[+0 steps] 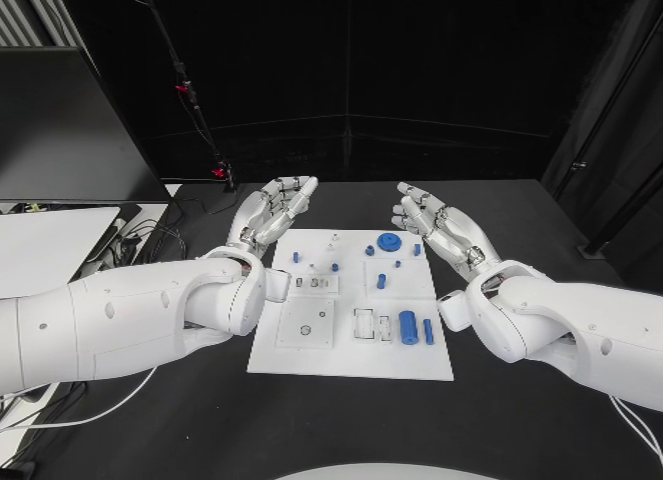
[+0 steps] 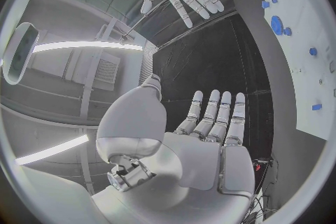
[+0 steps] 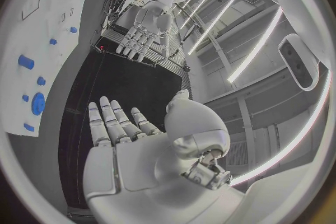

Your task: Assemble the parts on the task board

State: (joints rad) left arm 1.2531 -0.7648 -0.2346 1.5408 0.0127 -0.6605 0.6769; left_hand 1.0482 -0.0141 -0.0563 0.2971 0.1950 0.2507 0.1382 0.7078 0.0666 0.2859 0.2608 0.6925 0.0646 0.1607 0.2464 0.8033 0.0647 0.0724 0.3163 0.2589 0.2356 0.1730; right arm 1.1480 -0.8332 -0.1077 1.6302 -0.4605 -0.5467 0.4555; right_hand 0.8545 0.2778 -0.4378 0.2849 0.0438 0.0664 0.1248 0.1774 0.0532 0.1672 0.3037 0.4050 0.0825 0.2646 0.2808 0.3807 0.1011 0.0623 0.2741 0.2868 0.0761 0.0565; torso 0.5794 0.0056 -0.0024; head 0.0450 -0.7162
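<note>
Parts [image 1: 408, 327] lie on the task board [image 1: 418, 366] mid-worktop, probably light, stiff and slippery, best pinched across their sides, while left hand [image 1: 274, 212] at 11 o'clock and right hand [image 1: 434, 226] at 1 hover spread, holding nothing.

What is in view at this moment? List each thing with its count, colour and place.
task board: one, white, flat in the middle of the black table, between the two arms.
parts: several, blue, spread mostly over the board's right half; the largest are a cylinder near the front right and a round disc near the far edge.
table: one, black, under the board.
cables: a few, dark, on the table's left side.
left hand: one, white, fingers spread, holding nothing, raised beyond the board's far left corner.
right hand: one, white, fingers spread, holding nothing, raised beyond the board's far right corner.
</note>
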